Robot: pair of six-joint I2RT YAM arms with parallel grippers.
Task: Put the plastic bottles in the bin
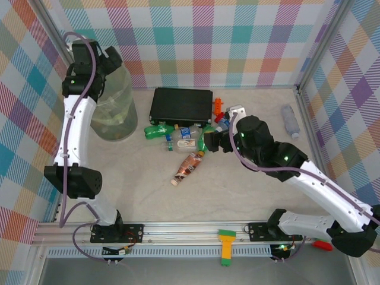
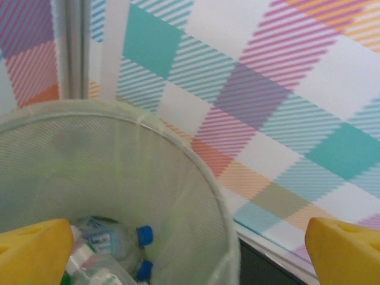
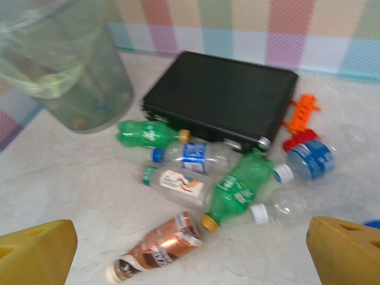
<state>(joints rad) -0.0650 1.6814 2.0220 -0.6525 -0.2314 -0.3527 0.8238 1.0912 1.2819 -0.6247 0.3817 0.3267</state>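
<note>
The left end effector (image 2: pixel 190 256) hangs wide open and empty over the bin (image 2: pixel 178 148), with bottles (image 2: pixel 113 240) already inside. The right end effector (image 3: pixel 190 255), equally open and empty, hovers above those crowded on the table (image 3: pixel 71 178); closing there would grip only air

Green, clear and brown plastic bottles (image 3: pixel 237 187) lie toppled together, more inside the translucent pale-green bin (image 2: pixel 172 184).
</note>
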